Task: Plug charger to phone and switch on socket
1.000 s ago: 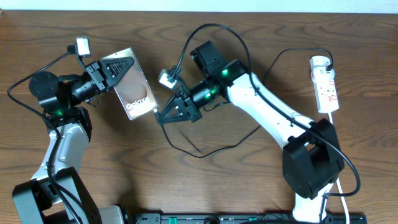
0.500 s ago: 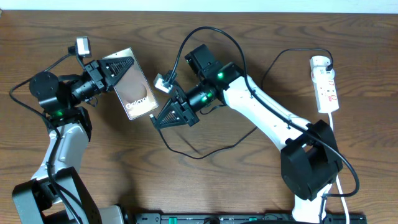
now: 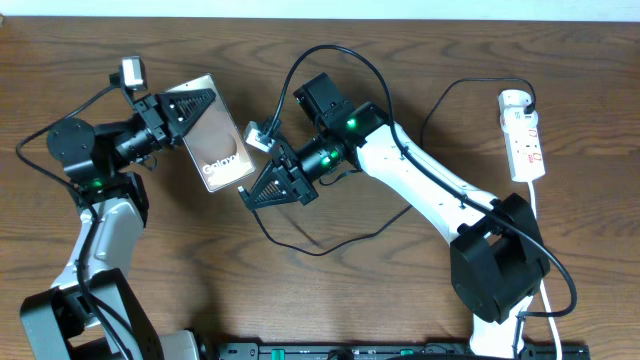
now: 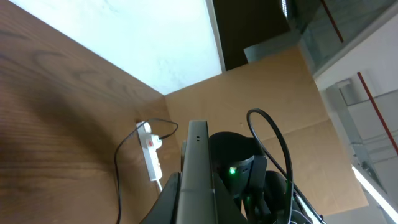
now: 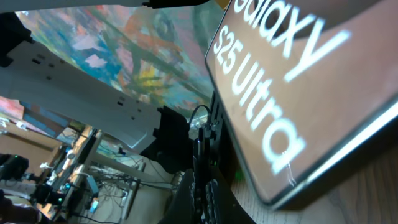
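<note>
Above the wooden desk (image 3: 400, 300), the right hand (image 3: 250, 194), clenched on the thin black charger cable (image 3: 320, 251), had shifted slightly near the flat brown-grey phone (image 3: 222, 150) grasped by the left hand (image 3: 192, 108); plugging looked near.

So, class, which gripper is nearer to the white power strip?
Right. The right gripper, holding the charger, sits mid-table, left of the power strip in the overhead view; the left gripper, clamping the phone, is even farther left.

I can read big white letters on the phone (image 5: 311, 93) close up: "alaxy", then "S25 Ultra". From above, it shows small white "Galaxy" letters.
</note>
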{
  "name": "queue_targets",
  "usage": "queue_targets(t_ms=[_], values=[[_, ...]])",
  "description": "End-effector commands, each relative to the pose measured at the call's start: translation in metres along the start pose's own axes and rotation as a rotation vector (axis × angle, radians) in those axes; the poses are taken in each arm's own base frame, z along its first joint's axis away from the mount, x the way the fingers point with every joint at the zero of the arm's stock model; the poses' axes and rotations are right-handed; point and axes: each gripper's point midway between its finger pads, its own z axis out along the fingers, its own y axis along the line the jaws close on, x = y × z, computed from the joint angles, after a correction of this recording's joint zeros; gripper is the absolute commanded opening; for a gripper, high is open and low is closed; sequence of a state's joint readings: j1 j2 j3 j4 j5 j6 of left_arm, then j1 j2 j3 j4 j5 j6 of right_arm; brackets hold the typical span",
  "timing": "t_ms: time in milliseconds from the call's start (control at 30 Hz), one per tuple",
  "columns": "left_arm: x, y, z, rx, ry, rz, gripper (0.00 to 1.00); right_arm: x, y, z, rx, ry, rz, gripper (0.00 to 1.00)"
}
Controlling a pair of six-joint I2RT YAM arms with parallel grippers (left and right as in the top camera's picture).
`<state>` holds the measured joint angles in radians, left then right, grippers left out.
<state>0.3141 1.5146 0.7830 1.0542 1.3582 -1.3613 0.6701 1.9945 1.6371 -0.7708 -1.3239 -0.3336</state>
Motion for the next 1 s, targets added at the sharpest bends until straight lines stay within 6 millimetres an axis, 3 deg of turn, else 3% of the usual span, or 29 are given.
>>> queue_targets(t_ms=[0,500,967], values=[[0.006,-0.012,0.009,0.025,0.023,0.035,0.07,-0.001,0.003,0.002,-0.019,-0.004,-0.028,0.01],[0.011,-0.019,0.015,0.045,0.043,0.07,0.07,-0.006,-0.001,-0.016,-0.016,-0.043,-0.016,0.01],[0.011,-0.019,0.015,0.046,0.043,0.071,0.07,-0.008,-0.001,-0.015,-0.02,-0.045,0.037,0.01]])
